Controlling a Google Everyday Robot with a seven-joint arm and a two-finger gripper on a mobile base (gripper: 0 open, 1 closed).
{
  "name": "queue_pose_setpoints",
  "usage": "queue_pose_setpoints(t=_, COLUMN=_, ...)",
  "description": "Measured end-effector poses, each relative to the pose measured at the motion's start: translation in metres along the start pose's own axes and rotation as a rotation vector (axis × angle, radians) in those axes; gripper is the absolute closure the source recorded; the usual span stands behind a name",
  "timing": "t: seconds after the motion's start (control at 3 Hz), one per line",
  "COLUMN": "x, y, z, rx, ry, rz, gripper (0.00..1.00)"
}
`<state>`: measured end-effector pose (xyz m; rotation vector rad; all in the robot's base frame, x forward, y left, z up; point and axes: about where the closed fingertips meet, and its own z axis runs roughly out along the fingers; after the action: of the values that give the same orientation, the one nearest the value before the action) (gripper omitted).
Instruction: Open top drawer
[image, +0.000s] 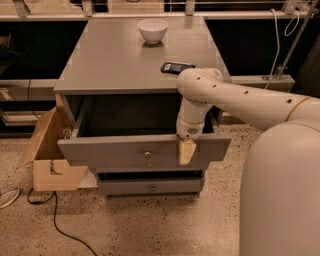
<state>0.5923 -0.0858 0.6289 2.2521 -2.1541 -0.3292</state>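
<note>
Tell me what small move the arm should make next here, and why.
Probably keep pulling the top drawer further out by its front edge. The drawer stands well out from the cabinet, its dark inside exposed, but it is still being pulled further open. The gripper sits at the panel's upper edge, right of the knob.

The claw (186, 151) is pale tan and hangs over the upper edge of the top drawer (110, 150), whose front is matte grey. Left of the claw, the drawer's small knob (147, 154) is a dull metal colour. The arm (240, 100) above the claw is cream with small dark dots. Behind the claw, the table (110, 60) is the same grey, bearing a white bowl (153, 30) and a dark, possibly black, flat object (176, 67). Far left of the claw is a brown cardboard box (52, 165). Below it the floor (150, 225) is speckled beige, crossed by a black cable (65, 232).
</note>
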Motion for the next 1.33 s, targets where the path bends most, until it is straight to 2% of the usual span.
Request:
queue_pose_setpoints(t=0.33, x=-0.001, y=0.001, z=-0.006, rx=0.0, ry=0.0, rz=0.0, gripper=0.65)
queue_pose_setpoints(t=0.67, x=0.002, y=0.018, z=-0.011, rx=0.021, ry=0.01, rz=0.012, gripper=0.88)
queue_pose_setpoints(t=1.0, x=0.002, y=0.018, z=-0.009, rx=0.021, ry=0.01, rz=0.012, gripper=1.0)
queue_pose_setpoints(t=1.33, x=0.007, y=0.039, z=-0.007, rx=0.06, ry=-0.02, rz=0.027, gripper=1.0)
